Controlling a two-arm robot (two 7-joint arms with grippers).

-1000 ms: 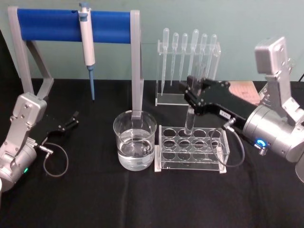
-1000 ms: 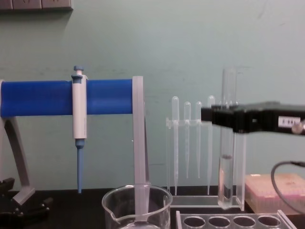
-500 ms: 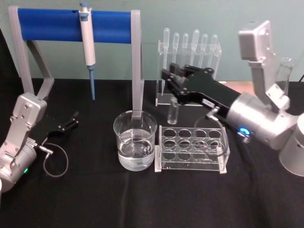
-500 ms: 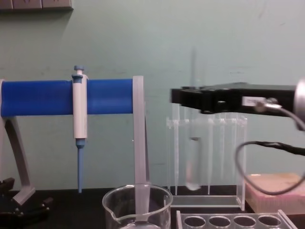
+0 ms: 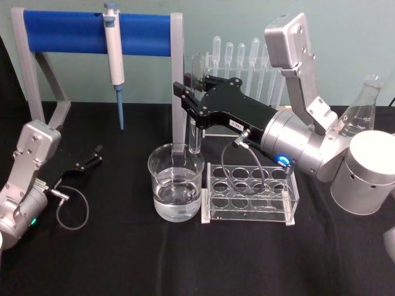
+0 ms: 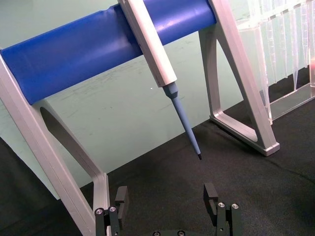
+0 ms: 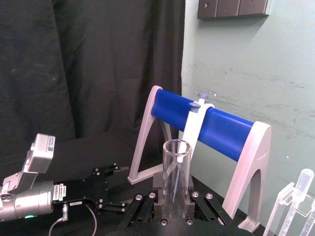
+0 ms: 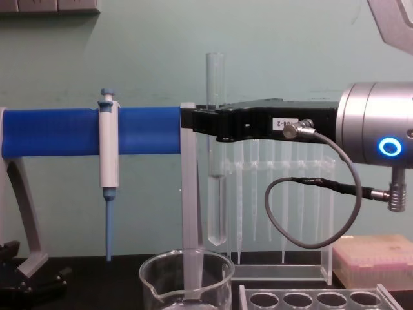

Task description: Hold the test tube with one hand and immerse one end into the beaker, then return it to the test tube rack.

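My right gripper (image 5: pixel 187 100) is shut on the test tube (image 5: pixel 195 139), holding it upright near its upper half. In the chest view the test tube (image 8: pixel 216 194) hangs with its round bottom just above the rim of the beaker (image 8: pixel 186 278), toward the rim's right side. The beaker (image 5: pixel 176 179) holds clear liquid and stands left of the clear rack. In the right wrist view the tube (image 7: pixel 174 167) rises between the jaws of the right gripper (image 7: pixel 172 199). My left gripper (image 5: pixel 92 155) rests open at the far left, also seen open in its own wrist view (image 6: pixel 166 199).
A blue-barred stand (image 5: pixel 92 32) holding a white-and-blue pipettor (image 5: pixel 113 55) rises behind the beaker, one grey leg (image 5: pixel 179 92) close to the tube. A clear holed rack (image 5: pixel 250 192), a pipette rack (image 5: pixel 247 61), a flask (image 5: pixel 361 108) and a pink box (image 8: pixel 377 258) are to the right.
My right gripper carried the test tube up out of the clear rack and leftward, from over the rack to over the beaker's right rim. The left arm has not moved.
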